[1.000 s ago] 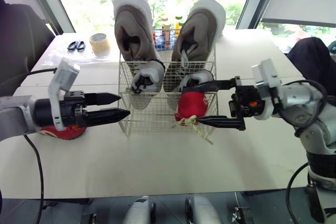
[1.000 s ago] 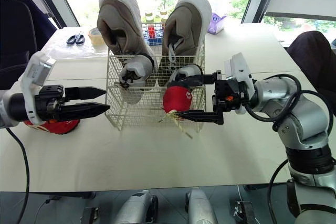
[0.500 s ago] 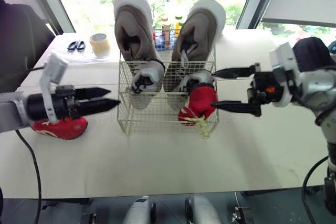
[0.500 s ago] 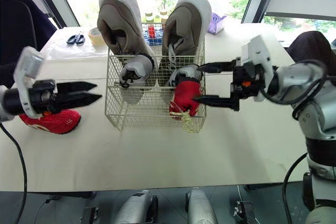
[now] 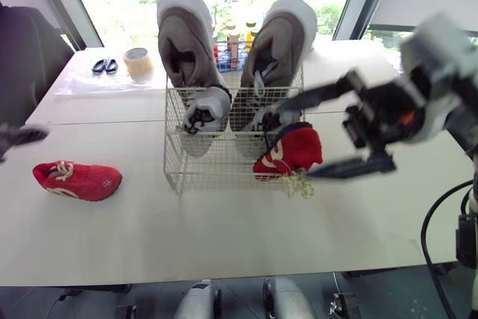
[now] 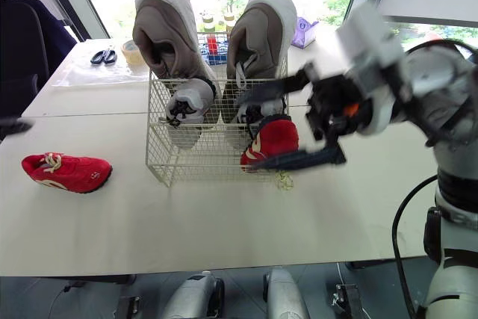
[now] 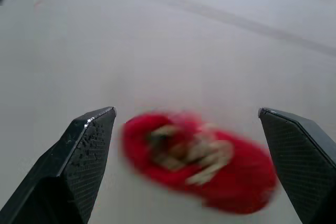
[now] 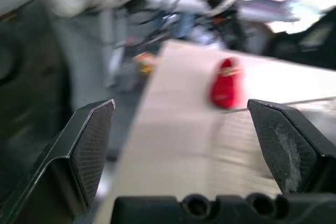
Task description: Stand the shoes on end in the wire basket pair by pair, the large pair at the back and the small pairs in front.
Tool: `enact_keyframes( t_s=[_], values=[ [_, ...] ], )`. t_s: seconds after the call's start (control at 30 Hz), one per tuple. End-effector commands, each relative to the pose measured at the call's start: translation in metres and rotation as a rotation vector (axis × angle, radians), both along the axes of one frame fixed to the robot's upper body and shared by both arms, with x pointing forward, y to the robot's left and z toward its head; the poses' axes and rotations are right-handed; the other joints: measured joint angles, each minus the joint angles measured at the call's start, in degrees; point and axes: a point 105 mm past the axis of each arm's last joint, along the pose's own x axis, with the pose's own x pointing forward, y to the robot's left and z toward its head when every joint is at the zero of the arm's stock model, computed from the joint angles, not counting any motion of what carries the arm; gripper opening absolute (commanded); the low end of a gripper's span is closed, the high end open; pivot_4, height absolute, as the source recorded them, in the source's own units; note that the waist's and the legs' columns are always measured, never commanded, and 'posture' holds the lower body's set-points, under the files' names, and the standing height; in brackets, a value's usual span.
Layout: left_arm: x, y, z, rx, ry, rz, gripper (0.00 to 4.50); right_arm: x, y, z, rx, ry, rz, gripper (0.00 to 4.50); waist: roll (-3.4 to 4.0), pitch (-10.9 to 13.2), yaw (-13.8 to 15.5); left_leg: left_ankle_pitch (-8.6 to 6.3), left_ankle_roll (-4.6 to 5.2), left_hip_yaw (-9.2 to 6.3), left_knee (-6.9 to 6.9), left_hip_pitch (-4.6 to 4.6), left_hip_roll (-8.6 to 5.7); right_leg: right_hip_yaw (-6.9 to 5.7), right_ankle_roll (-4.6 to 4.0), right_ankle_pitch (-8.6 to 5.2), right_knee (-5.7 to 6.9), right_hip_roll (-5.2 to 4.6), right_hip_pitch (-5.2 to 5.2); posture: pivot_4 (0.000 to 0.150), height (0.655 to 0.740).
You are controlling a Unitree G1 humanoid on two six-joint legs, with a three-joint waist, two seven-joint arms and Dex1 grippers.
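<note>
A wire basket [image 5: 179, 156] stands mid-table. Two large taupe shoes [image 5: 185, 44] [image 5: 285, 39] stand on end at its back. In front of them stand two small grey shoes [image 5: 205, 105] [image 5: 267, 117]. One small red shoe [image 5: 291, 151] leans tilted at the basket's front right corner, laces hanging out. Its mate [image 5: 78, 181] lies flat on the table at the left. My right gripper [image 5: 328, 134] hangs open beside the basket, fingers apart near the tilted red shoe without touching it. My left gripper [image 7: 185, 110] is open above the red shoe [image 7: 199, 161] on the table.
Scissors [image 5: 102, 66] and a tape roll [image 5: 138, 61] lie at the table's back left. Bottles [image 5: 234, 41] stand behind the basket. A dark chair [image 5: 22, 57] stands off the table's left side. The seam [image 5: 97, 123] between two tabletops runs crosswise, on both sides of the basket.
The right gripper has risen a little; the red shoe at the basket has tipped rightward. The left gripper has withdrawn to the left.
</note>
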Motion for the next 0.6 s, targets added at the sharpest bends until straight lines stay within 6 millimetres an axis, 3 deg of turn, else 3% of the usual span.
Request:
enact_keyframes(
  t_s=[0.03, 0.17, 0.43, 0.6],
  values=[
    [-0.014, 0.004, 0.009, -0.068, 0.007, 0.096, 4.5, 0.002, -0.005, -0.005, -0.048, -0.041, 0.007, 4.4, -0.34, -0.12, 0.64, -0.01, 0.01, -0.04, 0.06, -0.05, -0.02, -0.03, 0.0, 0.0, 0.01, -0.03, 0.01, 0.15, 0.74],
    [-0.011, -0.002, -0.008, -0.141, 0.024, 0.15, 4.5, -0.001, -0.007, -0.012, -0.099, -0.039, 0.048, 4.4, -0.49, -0.21, 1.67, -0.01, 0.0, -0.15, 0.13, -0.15, -0.08, -0.12, 0.01, 0.01, -0.03, -0.13, 0.0, 0.15, 0.74],
    [0.036, -0.031, -0.02, -0.299, -0.114, 0.254, 4.5, 0.007, -0.011, -0.022, -0.135, -0.068, -0.013, 4.4, -0.99, -0.51, 1.38, 0.25, -0.49, -0.2, 0.15, -0.28, -0.08, -0.12, 0.0, 0.02, 0.07, -0.16, -0.17, 0.15, 0.74],
    [0.049, -0.044, -0.03, -0.327, -0.079, 0.31, 4.5, 0.008, -0.01, -0.022, -0.121, -0.074, -0.051, 4.4, -0.99, -0.51, 1.33, 0.26, -0.52, -0.17, 0.14, -0.3, -0.08, -0.07, 0.01, 0.02, 0.05, -0.16, -0.2, 0.15, 0.74]
  ],
)
